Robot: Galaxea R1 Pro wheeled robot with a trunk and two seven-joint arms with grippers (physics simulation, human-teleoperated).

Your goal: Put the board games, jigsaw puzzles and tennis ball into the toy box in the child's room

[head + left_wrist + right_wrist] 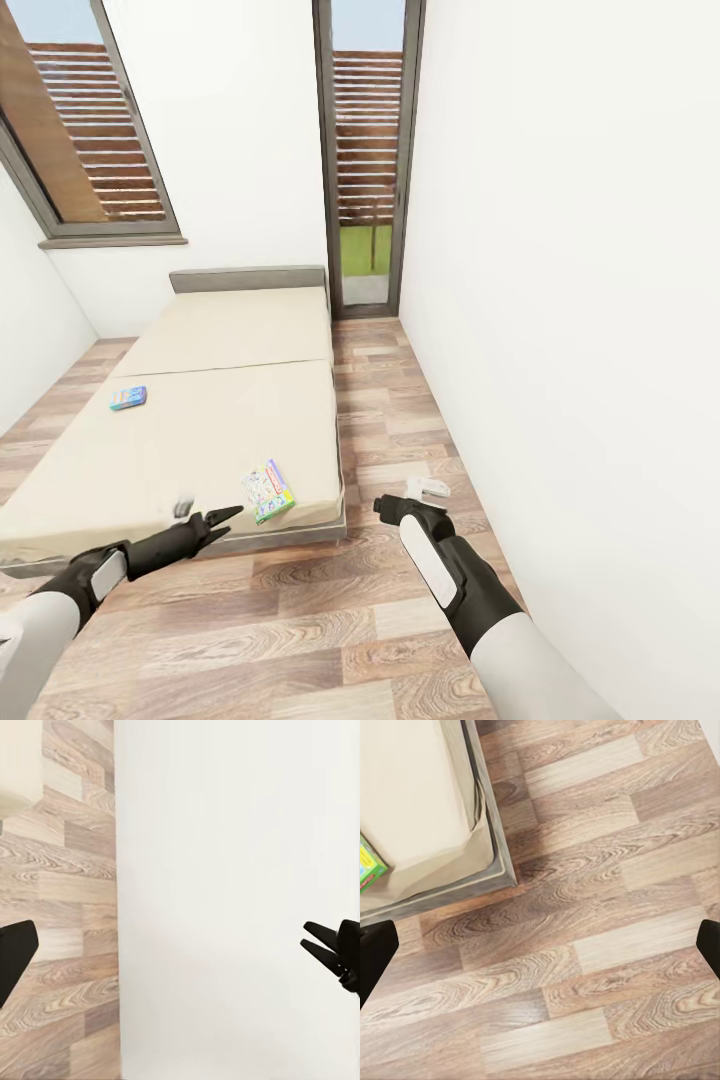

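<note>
The board games we can see are two: a flat white printed box with multicoloured edges [268,491] lying near the near right corner of the wide cream two-part mattress of the bed [230,400], and a small teal-blue box [128,398] lying well apart from it, farther back towards the bed's left edge. A green and yellow corner of the white box [369,867] also shows in the right wrist view, at the mattress edge above the dark grey bed frame.

Our left gripper [205,522] hangs over the near edge of the bed, just to the near left of the white box, with black fingers that look spread and nothing between them. In its wrist view the two dark fingertips sit at opposite borders with only white wall and wood-plank floor [600,967] between, so we read it as wide open and empty. Our right gripper [425,497] is over the floor to the right of the bed; its wrist view likewise shows the tips far apart with bare planks between, open and holding nothing.

We judge the white box the closer target, and the left arm the nearer to it. Its long axis seems to run roughly near to far, slightly slanted, though at this size we cannot be sure.
</note>
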